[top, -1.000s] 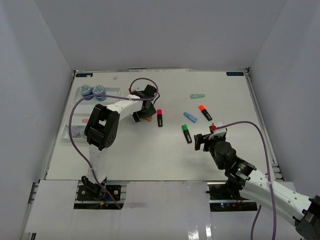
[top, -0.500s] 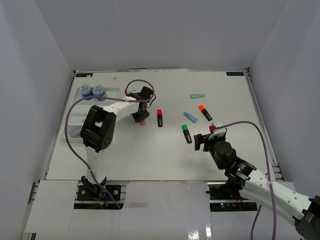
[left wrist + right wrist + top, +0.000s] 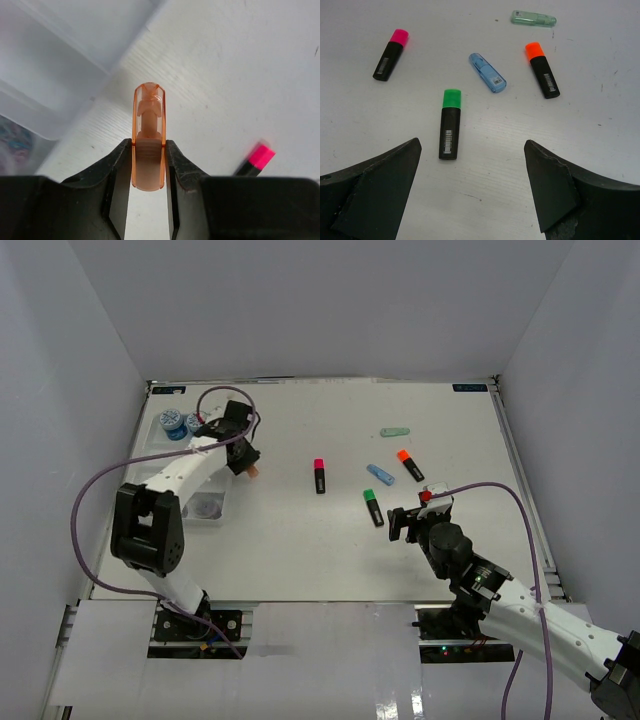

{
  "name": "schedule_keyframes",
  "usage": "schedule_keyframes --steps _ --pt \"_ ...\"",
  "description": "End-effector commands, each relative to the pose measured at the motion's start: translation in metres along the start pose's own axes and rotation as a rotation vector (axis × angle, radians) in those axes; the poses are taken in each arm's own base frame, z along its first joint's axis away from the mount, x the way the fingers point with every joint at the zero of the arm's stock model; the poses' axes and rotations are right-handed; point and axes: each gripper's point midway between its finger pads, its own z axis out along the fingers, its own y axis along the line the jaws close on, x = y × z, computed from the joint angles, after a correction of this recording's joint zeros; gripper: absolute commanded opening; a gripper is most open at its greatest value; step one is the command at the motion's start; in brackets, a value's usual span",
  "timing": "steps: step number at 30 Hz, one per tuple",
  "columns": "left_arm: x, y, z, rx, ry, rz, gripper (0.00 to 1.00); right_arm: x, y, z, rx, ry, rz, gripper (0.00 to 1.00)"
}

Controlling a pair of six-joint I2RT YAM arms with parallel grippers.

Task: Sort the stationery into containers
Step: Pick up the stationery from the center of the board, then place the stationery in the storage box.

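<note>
Leftward across the top view is where the left gripper (image 3: 243, 462) has travelled: a second ago it sat just beside the pink-capped highlighter (image 3: 320, 475) near the middle of the table (image 3: 300, 550), and now it hangs in the upper left, at the right edge of the white tray (image 3: 158, 452). Its jaws, apart back then, are clamped on the orange marker (image 3: 148, 145). They grip the barrel low down so the clear cap juts forward, which I judge leaves the piece free to drop into a compartment. In the left wrist view the marker is above bare table, with the tray wall just to the upper left, so it is not yet over a compartment. Two blue jars (image 3: 172, 423) sit at the tray's far end. At lower right, the right gripper (image 3: 471, 145) has not shifted. Its jaws stand wide apart and empty just right of the green-capped highlighter (image 3: 450, 125), likely waiting its turn.
</note>
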Motion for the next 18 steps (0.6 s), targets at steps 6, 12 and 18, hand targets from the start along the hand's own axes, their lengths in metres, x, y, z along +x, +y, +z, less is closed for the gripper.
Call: schedule_keyframes --steps 6,12,18 --pt "-0.079 0.077 -0.012 -0.005 -0.079 -0.213 0.33 -0.011 0.002 0.0 -0.009 -0.048 0.045 0.9" --pt "-0.082 0.118 0.013 -0.038 -0.023 -0.352 0.34 -0.012 0.002 0.0 -0.006 -0.052 0.047 0.9" --pt "-0.082 0.136 0.027 -0.073 -0.013 -0.455 0.37 -0.012 0.001 0.0 -0.002 -0.054 0.048 0.9"
